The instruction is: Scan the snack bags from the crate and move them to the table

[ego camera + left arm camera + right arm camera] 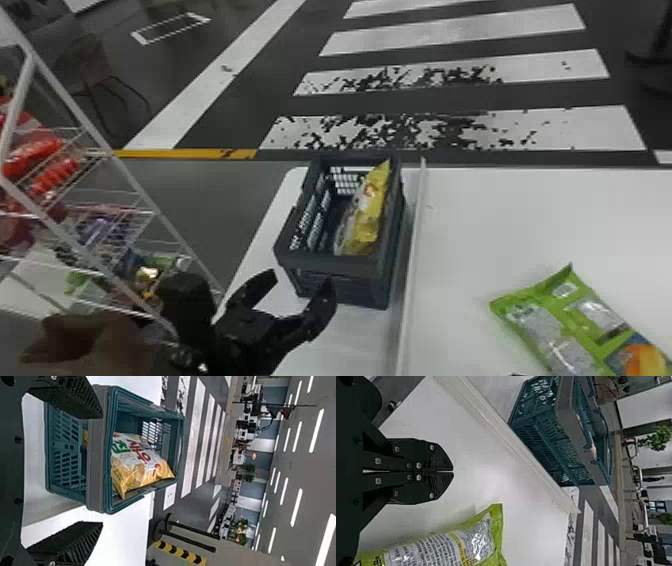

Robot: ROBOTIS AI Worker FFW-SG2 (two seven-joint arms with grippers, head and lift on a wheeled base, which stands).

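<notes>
While the yellow bag [370,210] is propped inside the crate [357,292], left tool [300,280] is spread, empty; right tool [453,471], clenched, empty. Green bag [555,322]: laid on bench [475,215]. Risk: crate may be shoved if it is struck by left tool.

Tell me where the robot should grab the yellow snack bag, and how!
Probably pinch the yellow snack bag by its top edge, from straight above, one finger on each face. It stands on edge in the crate, leaning toward the right wall, with that edge uppermost and space on its left.
</notes>
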